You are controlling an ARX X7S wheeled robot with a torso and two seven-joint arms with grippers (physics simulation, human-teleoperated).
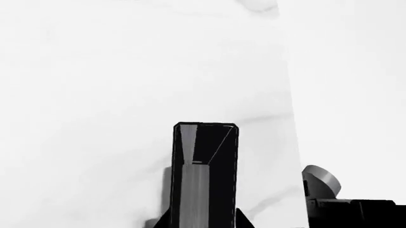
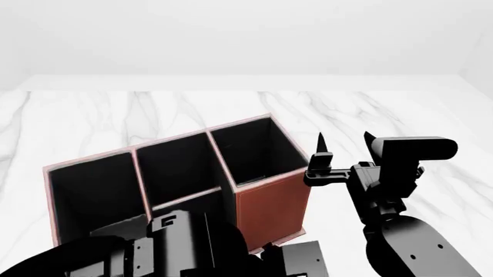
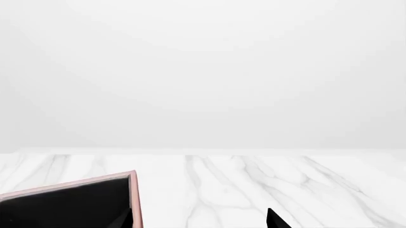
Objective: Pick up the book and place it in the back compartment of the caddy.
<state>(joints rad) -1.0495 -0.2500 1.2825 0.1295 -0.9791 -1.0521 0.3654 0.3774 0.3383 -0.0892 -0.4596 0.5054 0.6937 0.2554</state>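
The black book (image 1: pixel 204 171) with pale page edges stands upright between the jaws of my left gripper (image 1: pixel 201 224), which is shut on it above the white marble table. In the head view the left arm (image 2: pixel 181 242) is low at the near side of the caddy, and the book is hidden there. The red-brown caddy (image 2: pixel 269 208) stands mid-table with four black-lined compartments, all empty. My right gripper (image 2: pixel 343 145) is open and empty, just right of the caddy's right end. In the right wrist view its fingertips (image 3: pixel 273 219) straddle the caddy's corner (image 3: pixel 132 199) and bare marble.
The white marble table (image 2: pixel 385 115) stretches around and behind the caddy to a pale wall. In the left wrist view the table's edge (image 1: pixel 293 142) runs beside the book, with a grey cylindrical robot part (image 1: pixel 320 180) beyond it.
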